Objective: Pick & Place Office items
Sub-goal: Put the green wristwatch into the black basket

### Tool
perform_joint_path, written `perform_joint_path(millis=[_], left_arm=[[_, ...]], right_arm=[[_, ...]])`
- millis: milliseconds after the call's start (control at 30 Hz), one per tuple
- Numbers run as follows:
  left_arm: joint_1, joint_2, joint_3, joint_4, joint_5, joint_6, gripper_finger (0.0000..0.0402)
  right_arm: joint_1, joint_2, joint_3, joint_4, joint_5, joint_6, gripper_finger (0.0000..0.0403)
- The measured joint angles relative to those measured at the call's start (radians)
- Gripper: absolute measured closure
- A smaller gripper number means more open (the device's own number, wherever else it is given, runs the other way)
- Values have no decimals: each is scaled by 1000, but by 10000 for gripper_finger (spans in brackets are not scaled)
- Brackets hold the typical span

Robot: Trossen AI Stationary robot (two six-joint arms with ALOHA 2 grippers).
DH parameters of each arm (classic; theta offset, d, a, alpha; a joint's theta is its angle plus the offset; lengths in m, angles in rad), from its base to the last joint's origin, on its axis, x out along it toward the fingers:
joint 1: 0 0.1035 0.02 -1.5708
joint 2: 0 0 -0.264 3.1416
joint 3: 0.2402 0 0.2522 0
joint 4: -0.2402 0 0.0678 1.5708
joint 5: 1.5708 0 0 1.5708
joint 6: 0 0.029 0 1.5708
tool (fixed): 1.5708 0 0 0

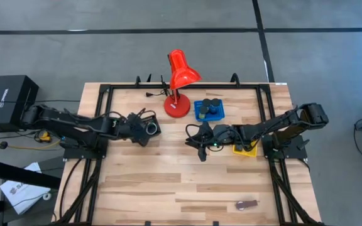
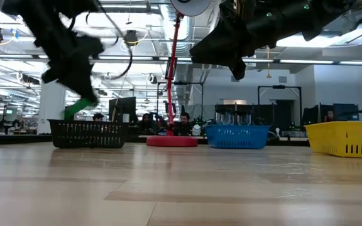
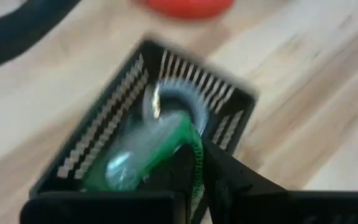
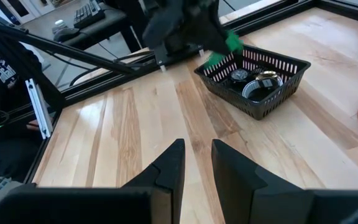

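My left gripper (image 3: 194, 171) is shut on a green tape ring (image 3: 166, 146) just above the black mesh tray (image 3: 104, 124). In the low view the ring (image 2: 77, 108) hangs over that tray (image 2: 90, 133), and the right wrist view shows it (image 4: 227, 45) above the tray (image 4: 253, 78), which holds dark and clear rings. My right gripper (image 4: 196, 149) is open and empty, hovering over bare table near the middle (image 1: 200, 145). A maroon oblong (image 1: 247, 204) lies flat near the table's near edge. My left gripper pinches the green tape ring by its rim (image 3: 194, 146) between the two fingers, coming from above and slanting down. The ring is lifted clear and hangs below the fingers, over the inside of the black tray.
The red desk lamp (image 1: 178, 81) stands at the far middle, its base beside the blue tray (image 1: 209, 110), which holds dark pieces. The yellow tray (image 1: 244, 149) sits under my right arm. Wide bare wood lies toward the near edge.
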Motion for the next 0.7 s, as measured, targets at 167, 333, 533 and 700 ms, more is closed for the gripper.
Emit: perform_joint_path(millis=[167, 333, 533, 700], left_arm=[[18, 0, -88, -4, 17, -1, 379], [45, 0, -115, 3, 16, -1, 362], [48, 0, -115, 35, 11, 4, 330], [48, 0, -115, 41, 8, 10, 308]], right_arm=[[0, 0, 0, 0, 0, 0, 331], [0, 0, 0, 0, 0, 0, 331], [-20, 0, 0, 0, 0, -17, 331], [-39, 0, 0, -18, 0, -117, 331]])
